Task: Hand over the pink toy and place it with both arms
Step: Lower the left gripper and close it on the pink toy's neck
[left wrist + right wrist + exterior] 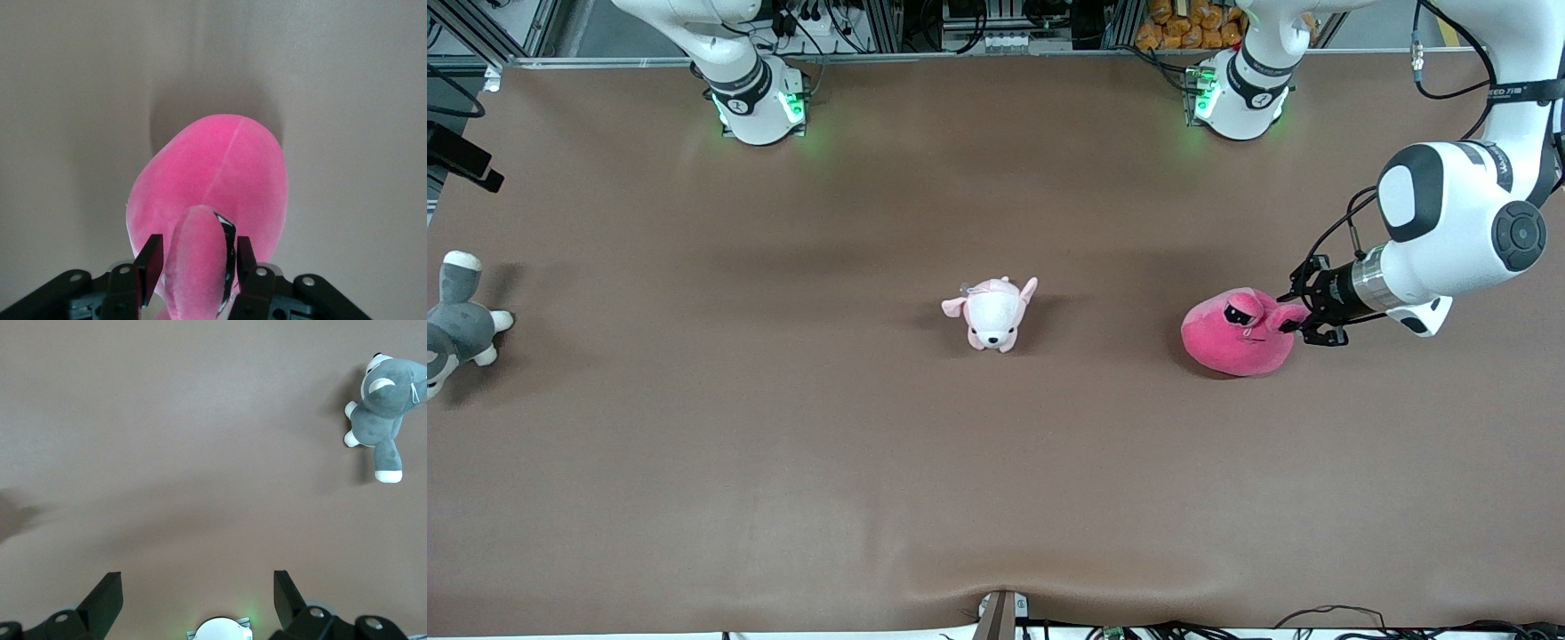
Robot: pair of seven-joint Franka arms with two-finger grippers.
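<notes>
Left tool (195, 267) is still closing around only an eye bump of pink toy (1236, 342) on surface (996, 462). Thin grip ahead, so it could slip on lift. Right tool (193, 597) waits wide, w/ nothing in it.

We see the pink toy (220, 180) lying on the plain brown table (80, 100), its rounded body filling the middle of the left wrist view. One of its eye bumps (197, 260), showing a sliver of black eye, sits between the left gripper (195, 263) fingers (150, 259), which are still closing on it from both sides.

Brown table (783, 462), metal frame rail (978, 55) and cables along its edges.
</notes>
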